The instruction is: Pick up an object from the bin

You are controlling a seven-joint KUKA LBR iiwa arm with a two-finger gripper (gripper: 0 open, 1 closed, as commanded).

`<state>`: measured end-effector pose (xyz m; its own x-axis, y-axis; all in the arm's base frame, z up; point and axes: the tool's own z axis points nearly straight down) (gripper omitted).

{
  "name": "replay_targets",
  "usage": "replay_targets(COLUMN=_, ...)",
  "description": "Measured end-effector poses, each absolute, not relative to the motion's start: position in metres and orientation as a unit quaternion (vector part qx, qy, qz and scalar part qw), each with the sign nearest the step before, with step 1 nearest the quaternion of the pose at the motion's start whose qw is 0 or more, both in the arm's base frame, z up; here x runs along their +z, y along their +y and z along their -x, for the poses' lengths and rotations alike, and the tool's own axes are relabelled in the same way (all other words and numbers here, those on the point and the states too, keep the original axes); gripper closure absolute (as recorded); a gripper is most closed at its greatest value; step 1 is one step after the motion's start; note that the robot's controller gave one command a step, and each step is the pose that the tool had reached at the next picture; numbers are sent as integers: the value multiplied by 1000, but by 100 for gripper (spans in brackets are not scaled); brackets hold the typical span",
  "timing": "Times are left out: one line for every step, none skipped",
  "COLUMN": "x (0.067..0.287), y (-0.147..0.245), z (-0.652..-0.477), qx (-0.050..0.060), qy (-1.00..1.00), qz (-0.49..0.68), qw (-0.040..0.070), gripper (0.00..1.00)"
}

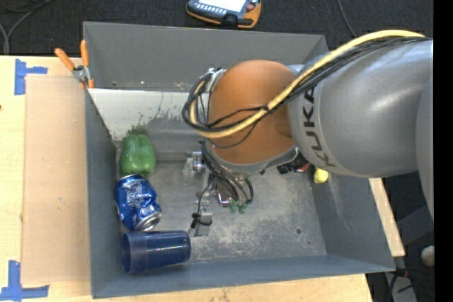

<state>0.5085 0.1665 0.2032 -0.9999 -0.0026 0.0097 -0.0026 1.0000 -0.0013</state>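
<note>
A: Progress?
B: Nothing lifted. The gripper point(201, 217) is low over bare bin point(283, 226) floor; how wide it stands, cannot tell.
A: Candidates?
B: Nearest are the crushed blue can point(138, 203) and blue cup point(156, 250) — lower-left corner, ungripped.

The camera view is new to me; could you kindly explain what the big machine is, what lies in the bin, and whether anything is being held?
You are looking down on a grey metal bin from above and slightly to one side. The large grey shape coming in from the right is a robot arm. The orange dome and the cables on it are parts of its wrist. Below the dome hangs the gripper, low over bare bin floor. Along the left wall lie a green pepper-shaped thing, a crushed blue can and a dark blue cup on its side. A small yellow thing peeks out under the arm. I cannot tell whether anything is held.
</note>
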Motion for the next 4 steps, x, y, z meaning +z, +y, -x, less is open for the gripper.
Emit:
replay_targets(x=206, y=165, z=-510, qx=0, qy=-1000, qz=1, qw=1, gripper=0)
replay_targets(x=88, y=228, z=-487, qx=2, qy=-996, qz=-84, qw=2, gripper=0)
replay_targets(x=152, y=237, z=-479, qx=-1, qy=-991, qz=-137, qw=-4, gripper=0)
replay_targets(x=80, y=223, z=-492, qx=5, qy=-996, qz=-89, qw=-4, gripper=0)
